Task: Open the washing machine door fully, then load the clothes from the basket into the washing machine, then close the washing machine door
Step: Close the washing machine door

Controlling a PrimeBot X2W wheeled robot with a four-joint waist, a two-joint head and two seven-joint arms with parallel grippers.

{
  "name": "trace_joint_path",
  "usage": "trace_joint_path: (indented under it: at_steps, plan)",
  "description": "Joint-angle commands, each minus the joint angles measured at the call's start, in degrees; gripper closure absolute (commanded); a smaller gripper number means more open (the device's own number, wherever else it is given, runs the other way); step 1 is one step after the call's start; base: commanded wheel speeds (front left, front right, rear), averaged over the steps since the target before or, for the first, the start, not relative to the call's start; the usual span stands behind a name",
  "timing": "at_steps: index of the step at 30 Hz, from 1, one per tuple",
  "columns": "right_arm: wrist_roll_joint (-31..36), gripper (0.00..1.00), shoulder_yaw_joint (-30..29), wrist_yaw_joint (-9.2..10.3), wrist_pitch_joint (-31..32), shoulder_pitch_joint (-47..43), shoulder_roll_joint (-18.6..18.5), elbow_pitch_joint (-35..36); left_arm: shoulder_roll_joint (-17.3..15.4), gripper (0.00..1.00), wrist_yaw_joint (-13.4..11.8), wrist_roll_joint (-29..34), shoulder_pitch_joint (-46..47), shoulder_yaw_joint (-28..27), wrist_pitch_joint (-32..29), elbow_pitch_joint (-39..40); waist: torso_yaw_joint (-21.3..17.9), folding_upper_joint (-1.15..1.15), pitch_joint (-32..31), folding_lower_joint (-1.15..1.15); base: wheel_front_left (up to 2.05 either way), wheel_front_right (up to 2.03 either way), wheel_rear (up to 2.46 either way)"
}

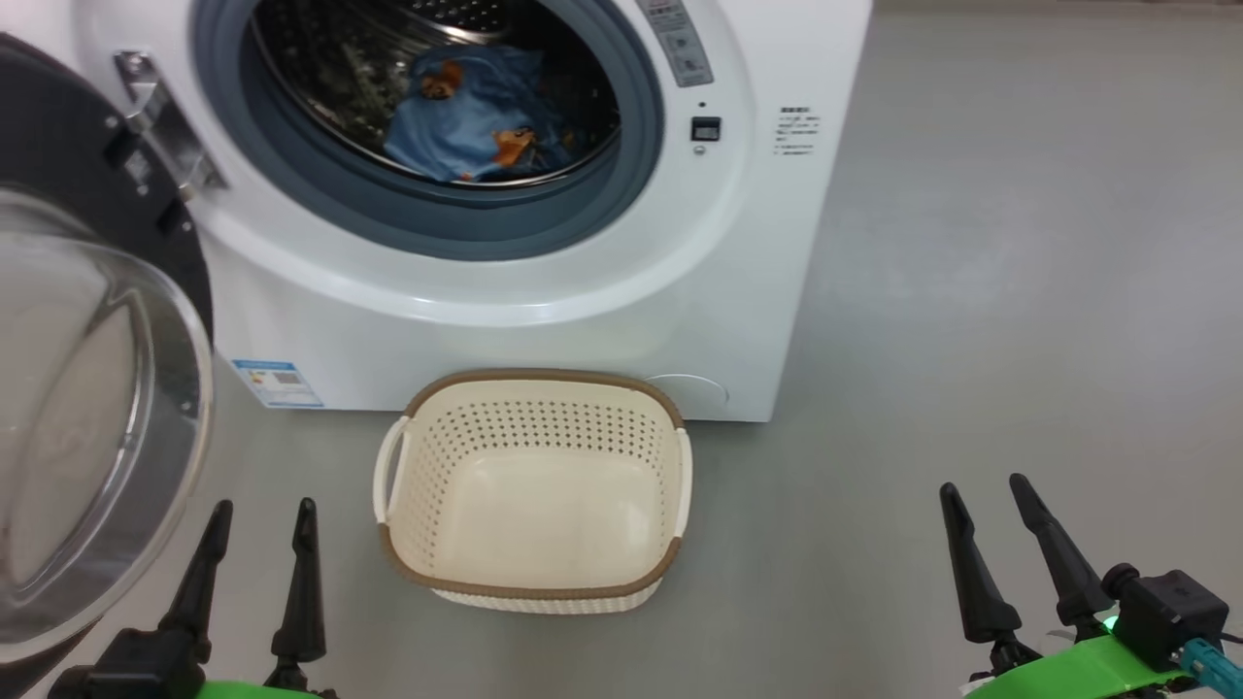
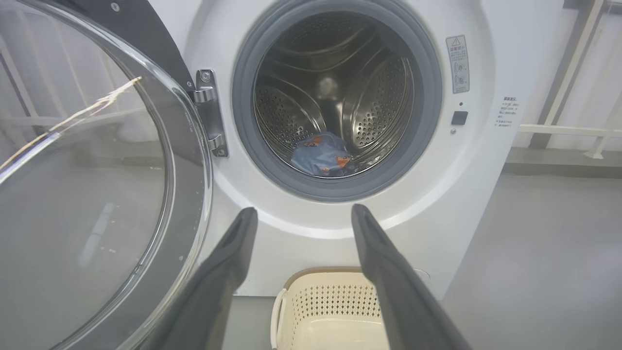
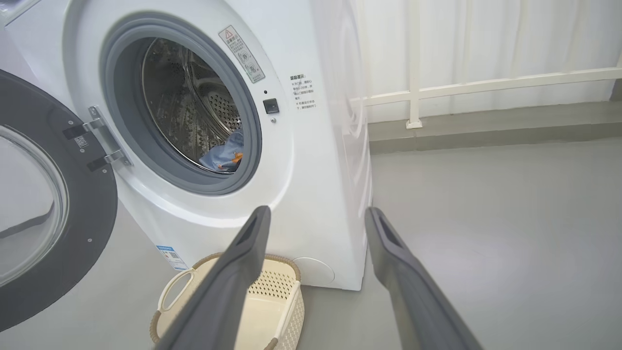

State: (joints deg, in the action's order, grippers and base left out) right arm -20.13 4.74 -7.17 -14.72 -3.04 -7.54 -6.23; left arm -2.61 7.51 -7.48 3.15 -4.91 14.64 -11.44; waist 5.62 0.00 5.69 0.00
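Observation:
The white washing machine point(image 1: 544, 301) stands ahead with its door point(image 1: 87, 408) swung wide open to the left, black rim and clear glass bowl facing me. Light blue clothes point(image 1: 476, 116) with orange figures lie inside the steel drum, also seen as clothes point(image 2: 323, 158) and clothes point(image 3: 224, 154). The cream basket point(image 1: 532, 490) sits on the floor before the machine, nothing inside it. My left gripper point(image 1: 262, 515) is open at the lower left, beside the door's glass. My right gripper point(image 1: 983, 490) is open at the lower right, over bare floor.
Grey floor point(image 1: 1020, 291) stretches to the right of the machine. A white railing point(image 3: 486, 85) and curtain stand behind, to the right. The door's hinge point(image 2: 210, 112) sits at the drum's left edge. The open door point(image 2: 87, 204) takes up the space on my left.

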Motion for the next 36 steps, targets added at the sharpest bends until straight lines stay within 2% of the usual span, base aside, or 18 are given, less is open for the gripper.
trace_joint_path:
  at_steps: [1, 12, 22, 36]
  plan:
    - [0.4, 0.0, 1.86, -0.32, -0.28, 1.88, -1.17, 1.63, -0.67, 0.0, -0.03, -0.09, -0.41, -2.22, 0.36, 2.04, 2.71, 0.0, -0.2, 0.0, 0.0, 0.0, 0.0]
    - [0.09, 0.0, 5.02, -0.32, -0.28, 3.14, -2.53, 1.46, -0.31, 0.0, -0.35, -1.18, -2.26, -2.88, 0.36, 3.41, 11.13, 0.0, -1.06, 0.0, 0.0, 0.0, 0.0]
    - [-0.22, 0.0, 7.32, -0.32, -0.28, 3.71, -3.33, 0.97, -0.28, 0.0, -2.06, -3.91, -3.55, -1.17, 0.36, 4.04, 18.67, 0.0, -1.32, 0.0, 0.0, 0.0, 0.0]
    - [-0.35, 0.0, 8.53, -0.32, -0.28, 3.67, -3.12, 0.68, -0.27, 0.0, -2.61, -4.8, -4.45, -0.83, 0.36, 4.3, 22.99, 0.0, -1.57, 0.0, 0.0, 0.0, 0.0]
